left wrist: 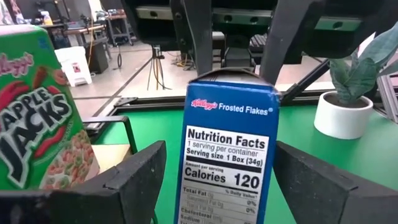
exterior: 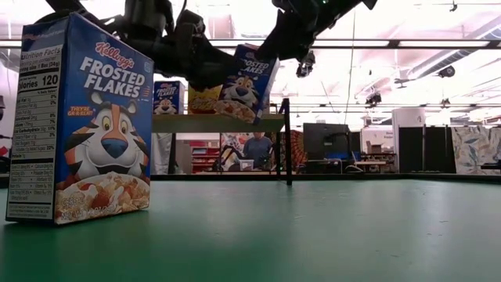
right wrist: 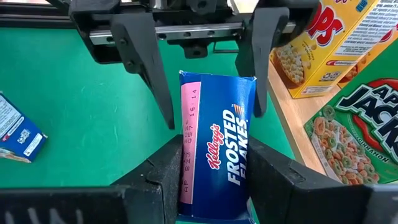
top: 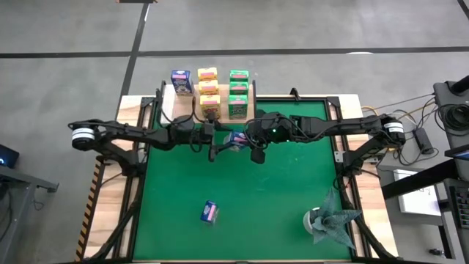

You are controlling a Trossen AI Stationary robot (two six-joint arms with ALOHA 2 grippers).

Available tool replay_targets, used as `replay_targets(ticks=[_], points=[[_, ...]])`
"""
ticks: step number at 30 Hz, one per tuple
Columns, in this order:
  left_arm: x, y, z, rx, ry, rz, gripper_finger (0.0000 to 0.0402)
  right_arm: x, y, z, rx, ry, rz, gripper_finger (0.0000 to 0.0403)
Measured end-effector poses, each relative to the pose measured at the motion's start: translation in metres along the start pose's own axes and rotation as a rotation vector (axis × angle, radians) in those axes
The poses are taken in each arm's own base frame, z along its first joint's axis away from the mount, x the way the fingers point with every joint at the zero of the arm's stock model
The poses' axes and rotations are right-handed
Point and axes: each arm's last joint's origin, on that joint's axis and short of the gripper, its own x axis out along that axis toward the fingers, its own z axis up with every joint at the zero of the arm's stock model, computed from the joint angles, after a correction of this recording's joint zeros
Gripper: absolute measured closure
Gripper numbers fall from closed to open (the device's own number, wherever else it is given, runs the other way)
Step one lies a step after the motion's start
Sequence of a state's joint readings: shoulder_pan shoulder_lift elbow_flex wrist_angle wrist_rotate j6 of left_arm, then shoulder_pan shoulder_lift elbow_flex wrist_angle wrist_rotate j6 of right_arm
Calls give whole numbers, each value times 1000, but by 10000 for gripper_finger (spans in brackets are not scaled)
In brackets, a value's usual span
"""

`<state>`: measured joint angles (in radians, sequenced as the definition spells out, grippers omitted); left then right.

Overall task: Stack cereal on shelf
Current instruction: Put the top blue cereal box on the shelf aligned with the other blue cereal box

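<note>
Cereal boxes [top: 209,92] on shelf [top: 170,104], behind mat [top: 242,205]

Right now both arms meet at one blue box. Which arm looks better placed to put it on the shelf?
The right one, I think. The right gripper is shut on the blue cereal box, while the left gripper stands open around it, gripping nothing. The shelf lies just beyond.

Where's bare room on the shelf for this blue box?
On the shelf, only the strip in front of the lone blue box is bare. The yellow boxes and green boxes crowd the rest.
</note>
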<state>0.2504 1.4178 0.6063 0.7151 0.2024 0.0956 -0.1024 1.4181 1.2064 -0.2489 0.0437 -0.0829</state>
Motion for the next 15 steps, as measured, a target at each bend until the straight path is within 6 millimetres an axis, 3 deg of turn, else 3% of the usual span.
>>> replay_targets(ticks=[4, 15], points=[[2, 0, -1, 6, 2, 0, 140, 0, 0, -1, 0, 5, 0, 264], [2, 0, 0, 11, -2, 0, 224, 0, 0, -1, 0, 6, 0, 232]])
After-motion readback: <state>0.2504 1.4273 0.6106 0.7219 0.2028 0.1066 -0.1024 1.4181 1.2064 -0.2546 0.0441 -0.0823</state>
